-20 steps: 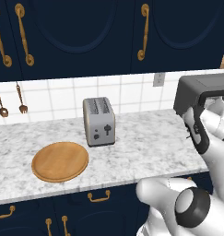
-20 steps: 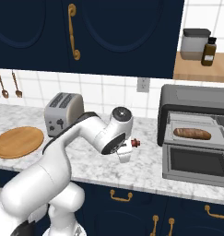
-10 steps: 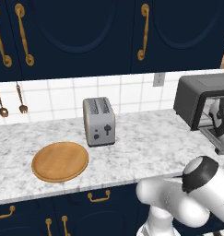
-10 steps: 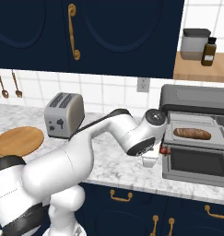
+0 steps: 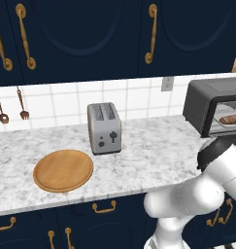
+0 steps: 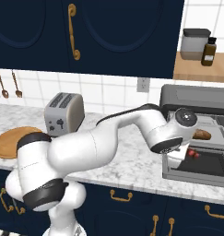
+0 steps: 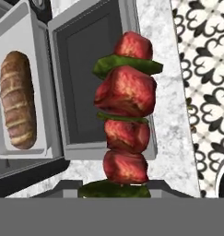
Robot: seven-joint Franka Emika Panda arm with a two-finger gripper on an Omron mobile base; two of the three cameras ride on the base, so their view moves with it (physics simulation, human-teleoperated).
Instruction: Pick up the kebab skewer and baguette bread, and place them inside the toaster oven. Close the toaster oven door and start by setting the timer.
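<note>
Clenching the kebab skewer [image 7: 126, 113], red meat chunks between green slices, the tool [image 7: 114, 185] holds it.

This is a home kitchen. A white marble counter [image 5: 148, 160] runs below dark blue cabinets [image 5: 90, 39] with brass handles, a white tiled wall [image 5: 66, 102], a silver toaster [image 5: 105, 128] and a toaster oven [image 5: 211, 104].

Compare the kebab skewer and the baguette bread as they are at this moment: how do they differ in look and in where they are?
The kebab skewer is red chunks with green slices; the baguette bread is one golden-brown slashed loaf. The skewer is held in the fingers above the open toaster oven door; the baguette already lies on the oven's tray. Both are elongated foods.
</note>
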